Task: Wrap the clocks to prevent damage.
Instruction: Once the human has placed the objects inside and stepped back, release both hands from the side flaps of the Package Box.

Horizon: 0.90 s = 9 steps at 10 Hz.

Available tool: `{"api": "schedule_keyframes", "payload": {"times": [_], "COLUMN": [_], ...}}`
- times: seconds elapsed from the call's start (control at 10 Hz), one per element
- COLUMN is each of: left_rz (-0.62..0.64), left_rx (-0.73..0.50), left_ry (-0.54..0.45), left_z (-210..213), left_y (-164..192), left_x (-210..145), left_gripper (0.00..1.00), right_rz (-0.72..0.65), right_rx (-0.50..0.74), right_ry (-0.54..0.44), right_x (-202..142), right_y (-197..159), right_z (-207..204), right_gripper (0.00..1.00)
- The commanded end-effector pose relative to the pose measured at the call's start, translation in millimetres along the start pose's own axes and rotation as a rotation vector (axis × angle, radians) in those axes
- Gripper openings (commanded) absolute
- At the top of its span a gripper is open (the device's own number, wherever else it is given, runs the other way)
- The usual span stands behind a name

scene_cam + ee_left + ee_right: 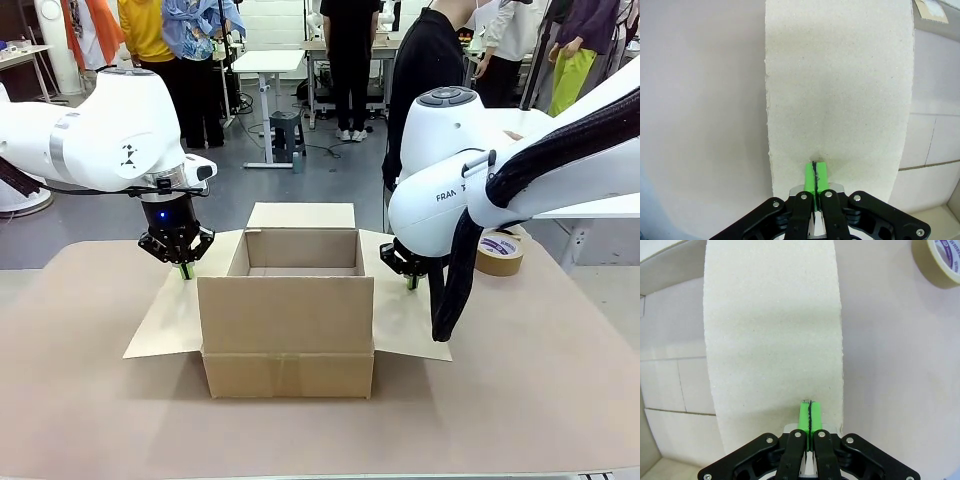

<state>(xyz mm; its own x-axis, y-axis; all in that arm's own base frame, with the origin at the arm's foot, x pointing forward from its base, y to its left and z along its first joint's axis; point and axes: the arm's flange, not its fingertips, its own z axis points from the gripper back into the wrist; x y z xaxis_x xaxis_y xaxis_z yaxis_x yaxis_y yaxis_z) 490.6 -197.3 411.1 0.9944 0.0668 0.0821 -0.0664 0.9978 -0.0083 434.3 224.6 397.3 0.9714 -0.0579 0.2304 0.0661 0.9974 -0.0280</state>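
Observation:
An open cardboard box (287,320) stands mid-table with its flaps spread outward; its inside looks empty from here. No clocks are in view. My left gripper (182,266) is shut, green pads pressed together with nothing between them, tip down on the box's left side flap (840,90). My right gripper (411,280) is likewise shut and empty, tip down on the right side flap (772,340). In the wrist views the left gripper (815,175) and the right gripper (809,415) each meet their flap nearer its outer edge than the box.
A roll of tan tape (500,251) lies on the table at the right, behind my right arm, also the tape roll (940,260) at the top corner. A person in dark clothes (425,70) stands at the far side. Brown table surface (100,400) surrounds the box.

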Motion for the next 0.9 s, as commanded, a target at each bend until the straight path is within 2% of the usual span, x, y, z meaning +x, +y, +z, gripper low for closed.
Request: {"api": "schedule_keyframes", "payload": {"times": [0.0,0.8], "left_rz": [0.006,0.006], "left_rx": [0.001,0.001], "left_ry": [0.002,0.002], "left_z": [-1.3,-1.3], "left_y": [0.0,0.0], "left_x": [0.1,0.1], "left_gripper": [0.00,0.00], "right_rz": [-0.001,-0.001], "right_rx": [0.000,0.000], "right_ry": [0.000,0.000], "right_x": [0.1,0.1], "right_y": [-0.2,-0.2], "right_z": [-0.3,-0.3], "right_gripper": [0.01,0.01]}}
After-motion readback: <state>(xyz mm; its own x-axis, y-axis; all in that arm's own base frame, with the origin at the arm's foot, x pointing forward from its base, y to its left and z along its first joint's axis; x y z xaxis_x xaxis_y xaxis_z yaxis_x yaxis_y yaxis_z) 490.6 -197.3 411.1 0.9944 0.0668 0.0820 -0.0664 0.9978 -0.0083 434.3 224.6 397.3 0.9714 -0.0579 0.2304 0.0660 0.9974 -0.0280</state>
